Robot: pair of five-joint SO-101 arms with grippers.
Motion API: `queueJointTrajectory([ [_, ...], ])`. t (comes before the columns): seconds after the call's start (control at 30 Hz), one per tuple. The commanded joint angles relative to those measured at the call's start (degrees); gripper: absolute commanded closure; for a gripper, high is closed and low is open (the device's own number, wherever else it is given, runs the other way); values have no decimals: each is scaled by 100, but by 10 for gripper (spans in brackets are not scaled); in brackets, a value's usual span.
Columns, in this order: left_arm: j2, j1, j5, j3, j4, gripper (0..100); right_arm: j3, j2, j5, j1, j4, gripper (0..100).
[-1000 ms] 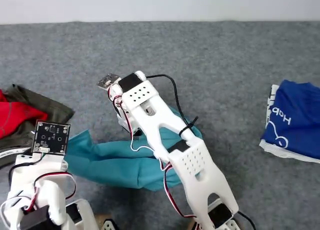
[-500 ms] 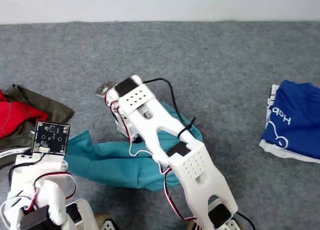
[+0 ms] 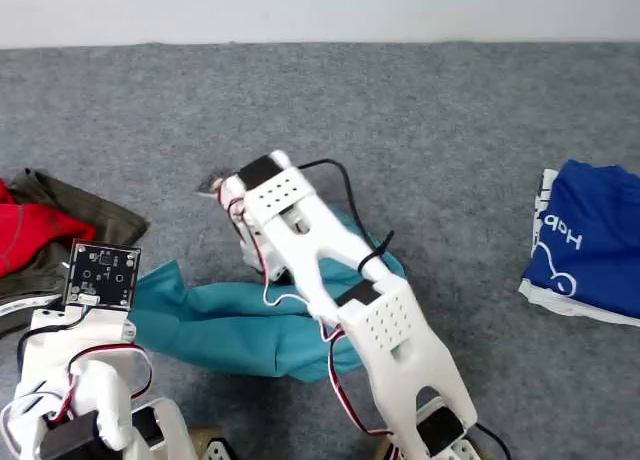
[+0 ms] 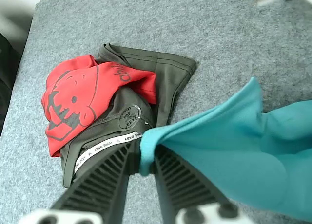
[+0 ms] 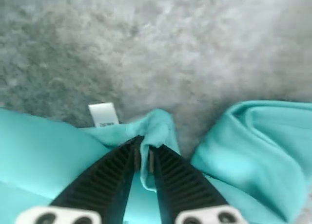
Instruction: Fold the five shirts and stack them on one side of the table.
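A teal shirt [image 3: 225,325] lies crumpled on the grey carpeted table between the two arms. My left gripper [image 4: 145,155] is shut on one corner of the teal shirt [image 4: 243,146], held well above the table beside the shirt pile. My right gripper [image 5: 145,155] is shut on a bunched fold of the teal shirt [image 5: 253,136] near its white label [image 5: 103,115]. In the high view the right arm [image 3: 300,225] reaches across the shirt's far edge. A red shirt [image 4: 80,100] lies on an olive shirt [image 4: 161,70] at the table's left. A folded blue shirt [image 3: 590,240] sits at the right edge.
The left arm [image 3: 95,310] stands at the near left corner, close to the red and olive pile [image 3: 40,230]. Bare grey carpet [image 3: 440,130] stretches across the far half of the table and between the teal and blue shirts.
The right arm's wrist swung a little to the left, then back and slightly nearer, and its gripper has just closed on the teal shirt. The left arm and the other shirts have not moved.
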Motion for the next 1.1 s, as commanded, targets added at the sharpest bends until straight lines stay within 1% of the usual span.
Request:
queueJointTrajectory([
  [0.0,-35,0,-9,-22,9,985,-299,-163,229,233,224,988],
  [0.17,-35,0,-9,57,0,985,-299,-954,475,523,224,988],
  [0.27,-35,0,-9,4,-88,985,-299,-1525,519,822,251,988],
  [0.67,9,-35,0,-611,-1530,985,-299,-4004,1046,2167,215,988],
  [0.93,26,0,-26,-1059,-3156,985,-299,-5675,1451,2993,66,988],
  [1.0,105,0,-44,-1165,-3332,985,-299,-6044,1459,3231,-101,988],
  [1.07,378,0,-97,-1516,-3305,985,-299,-6352,1459,3442,-251,988],
])
